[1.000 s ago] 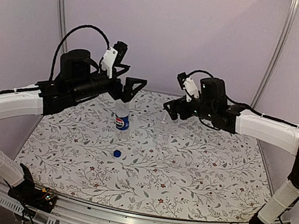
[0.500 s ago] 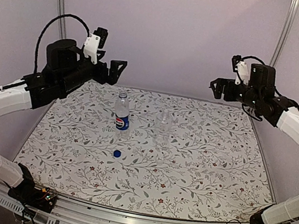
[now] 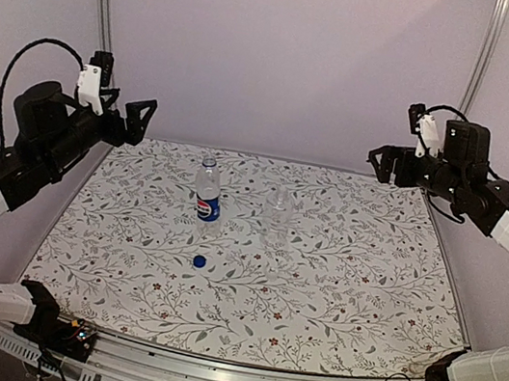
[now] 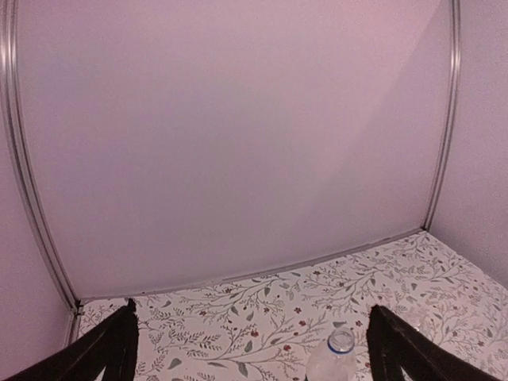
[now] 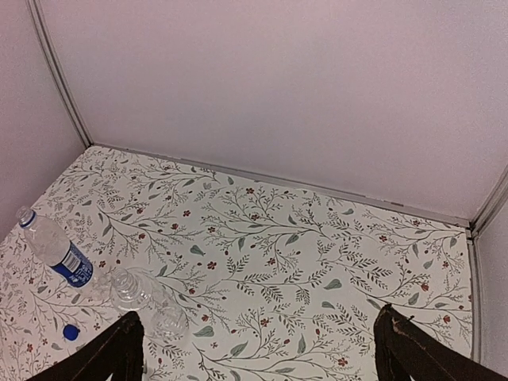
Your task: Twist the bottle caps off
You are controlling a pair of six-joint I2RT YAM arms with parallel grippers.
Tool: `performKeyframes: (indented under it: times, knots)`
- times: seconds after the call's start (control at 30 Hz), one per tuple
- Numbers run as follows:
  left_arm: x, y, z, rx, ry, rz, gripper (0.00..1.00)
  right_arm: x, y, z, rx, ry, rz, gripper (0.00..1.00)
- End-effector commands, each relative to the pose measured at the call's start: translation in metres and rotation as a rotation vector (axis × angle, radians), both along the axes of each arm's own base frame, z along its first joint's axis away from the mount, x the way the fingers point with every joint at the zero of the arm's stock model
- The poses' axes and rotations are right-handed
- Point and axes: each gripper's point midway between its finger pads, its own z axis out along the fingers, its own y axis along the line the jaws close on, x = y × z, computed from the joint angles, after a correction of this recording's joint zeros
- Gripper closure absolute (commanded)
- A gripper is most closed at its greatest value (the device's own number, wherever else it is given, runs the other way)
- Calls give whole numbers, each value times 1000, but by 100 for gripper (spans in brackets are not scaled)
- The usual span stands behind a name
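Left hand (image 3: 138, 117): wide, empty, above left edge.
Pepsi bottle (image 3: 205, 197): upright, middle of tabletop (image 3: 364, 297), uncapped.
Blue cap (image 3: 199, 260): loose, nearer front edge; done.
Plain bottle (image 3: 279, 209): upright beside it; its cap unclear.
Right hand (image 3: 382, 161): wide, empty, far-right corner.

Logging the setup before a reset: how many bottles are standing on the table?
2. The Pepsi-labelled bottle stands upright left of centre, toward the back. The plain clear bottle stands to its right, apart from it. Nothing in view could hide another.
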Motion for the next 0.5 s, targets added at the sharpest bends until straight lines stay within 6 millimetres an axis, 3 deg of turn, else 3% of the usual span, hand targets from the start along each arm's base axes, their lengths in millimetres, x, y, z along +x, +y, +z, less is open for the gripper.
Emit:
performKeyframes:
  times: [0.0,0.23,0.47]
  knots:
    - [-10,0,-20,18,4,-37,0,-13,-9,4,-2,-36,-12,1]
    - [-7,0,-43,50,17,-28,0,-22,-21,11,-19,-113,-35,1]
    - [-11,3,-40,39,-6,-30,0,-21,-21,5,-27,-104,-35,1]
